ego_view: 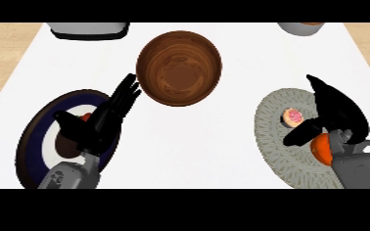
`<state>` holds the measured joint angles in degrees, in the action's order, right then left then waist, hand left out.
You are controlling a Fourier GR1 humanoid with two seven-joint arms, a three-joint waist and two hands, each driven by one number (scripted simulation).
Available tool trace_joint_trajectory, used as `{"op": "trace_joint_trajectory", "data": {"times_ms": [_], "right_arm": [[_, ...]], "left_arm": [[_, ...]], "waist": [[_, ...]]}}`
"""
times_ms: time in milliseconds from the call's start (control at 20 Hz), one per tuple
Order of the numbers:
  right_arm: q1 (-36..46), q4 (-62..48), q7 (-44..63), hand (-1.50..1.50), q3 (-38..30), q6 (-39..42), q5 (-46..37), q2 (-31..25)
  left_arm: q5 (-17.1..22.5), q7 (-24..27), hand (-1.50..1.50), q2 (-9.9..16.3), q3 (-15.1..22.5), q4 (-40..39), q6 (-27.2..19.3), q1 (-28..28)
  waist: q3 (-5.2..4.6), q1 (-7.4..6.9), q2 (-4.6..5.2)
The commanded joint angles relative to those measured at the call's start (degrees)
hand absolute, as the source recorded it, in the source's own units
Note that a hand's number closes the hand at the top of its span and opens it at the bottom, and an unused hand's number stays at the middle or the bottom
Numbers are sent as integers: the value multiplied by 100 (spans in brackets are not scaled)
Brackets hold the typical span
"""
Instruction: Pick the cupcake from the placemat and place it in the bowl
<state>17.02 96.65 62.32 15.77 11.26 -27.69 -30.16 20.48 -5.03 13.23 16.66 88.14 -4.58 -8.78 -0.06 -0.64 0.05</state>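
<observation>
Just open robot hand (334,108) beside cupcake (292,117)

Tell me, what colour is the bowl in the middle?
The bowl is dark reddish brown with a wood grain, seen best in the head view.

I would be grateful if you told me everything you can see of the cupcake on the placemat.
The cupcake is small and round, seen from above: pale tan cake edge with a pink top. It sits on the grey woven placemat, toward its upper middle. The right hand arches just beside it, fingers above and to its right, thumb below; contact cannot be confirmed. It is not yet in the wooden bowl.
</observation>
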Motion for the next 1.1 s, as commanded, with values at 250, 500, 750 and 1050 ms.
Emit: {"op": "trace_joint_trajectory", "data": {"times_ms": [250,500,750,1050], "right_arm": [[71,-477,536,-150,-96,670,-51,233],[248,-875,290,-150,-61,662,-407,515],[239,-1368,68,-150,-48,402,-782,834],[224,-1491,-37,-150,-216,295,-1237,1218]], "left_arm": [[-91,-348,0,-59,-125,316,-18,54],[-147,-119,0,-140,-397,-248,269,-216],[-477,-71,0,-630,-22,-191,31,-58],[-218,-341,0,-380,-665,-242,473,-309]], "waist": [[5,53,-14],[4,69,-5],[6,53,-2],[5,62,-2]]}}
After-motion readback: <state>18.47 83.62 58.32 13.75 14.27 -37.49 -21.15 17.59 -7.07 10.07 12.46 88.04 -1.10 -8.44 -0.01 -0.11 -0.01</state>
